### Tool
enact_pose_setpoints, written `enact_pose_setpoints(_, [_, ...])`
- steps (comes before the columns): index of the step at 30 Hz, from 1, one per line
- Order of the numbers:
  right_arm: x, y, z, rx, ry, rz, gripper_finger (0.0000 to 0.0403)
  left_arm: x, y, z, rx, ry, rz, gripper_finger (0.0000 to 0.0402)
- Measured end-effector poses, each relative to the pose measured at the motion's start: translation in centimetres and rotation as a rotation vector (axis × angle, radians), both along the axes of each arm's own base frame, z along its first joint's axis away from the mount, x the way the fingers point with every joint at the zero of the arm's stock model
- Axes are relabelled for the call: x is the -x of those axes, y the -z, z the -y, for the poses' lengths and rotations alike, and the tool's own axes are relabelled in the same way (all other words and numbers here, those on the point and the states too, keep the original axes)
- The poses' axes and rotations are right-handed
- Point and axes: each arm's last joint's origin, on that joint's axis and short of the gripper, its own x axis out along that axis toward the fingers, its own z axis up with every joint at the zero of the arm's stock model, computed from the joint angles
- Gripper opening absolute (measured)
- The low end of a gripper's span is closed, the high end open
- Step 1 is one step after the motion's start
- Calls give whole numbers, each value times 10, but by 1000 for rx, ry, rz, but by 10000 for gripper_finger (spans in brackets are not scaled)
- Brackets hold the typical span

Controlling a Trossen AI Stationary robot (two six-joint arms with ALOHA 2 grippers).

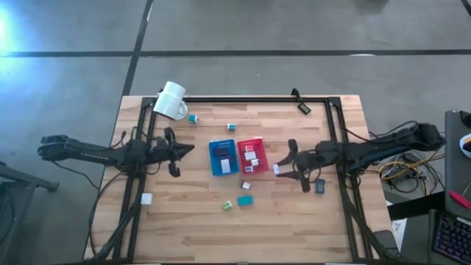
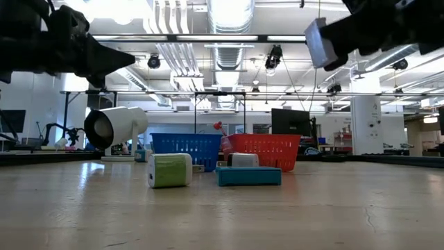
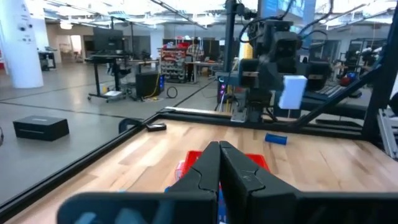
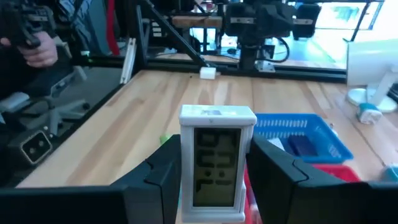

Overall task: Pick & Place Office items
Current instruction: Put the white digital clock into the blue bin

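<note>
My right gripper [image 1: 282, 168] hovers just right of the red tray [image 1: 259, 143], shut on a white block with a grey display face [image 4: 217, 163]. The low view shows this block [image 2: 316, 42] high above the table. My left gripper [image 1: 185, 151] is shut and empty, held level to the left of the blue tray [image 1: 213, 156]. Both trays hold small items. Loose office items lie flat on the wood: a green block [image 1: 228, 205], a teal one [image 1: 245, 200], a white one [image 1: 245, 185] and another white one [image 1: 146, 198]. My right gripper pinches the white block by its two narrow sides [image 4: 185, 168] between its two fingers [image 4: 163, 177]. The fingers come about level from the table's right side. The block stands upright between them, display face toward the wrist, lifted clear of the table.
A white lamp-like cylinder stands on a round base at the far left corner, with two teal items [image 1: 193, 118] [image 1: 231, 126] near it. A dark blue item [image 1: 321, 186] lies under my right arm. Black frame rails [image 1: 250, 99] run along the table's edges.
</note>
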Motion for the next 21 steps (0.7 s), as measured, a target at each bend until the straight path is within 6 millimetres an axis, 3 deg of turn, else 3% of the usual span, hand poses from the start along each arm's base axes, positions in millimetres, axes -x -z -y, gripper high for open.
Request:
enact_pose_setpoints(5, [7,5,11,-15,58,28,139,-3,2,3,-1,22,-32,10])
enact_pose_setpoints(10, [9,10,13,-35,72,31,139,-14,-9,10,-36,55,-56,10])
enact_pose_setpoints(21, [3,2,12,-76,62,47,139,-62,-31,33,-329,-2,-217,10])
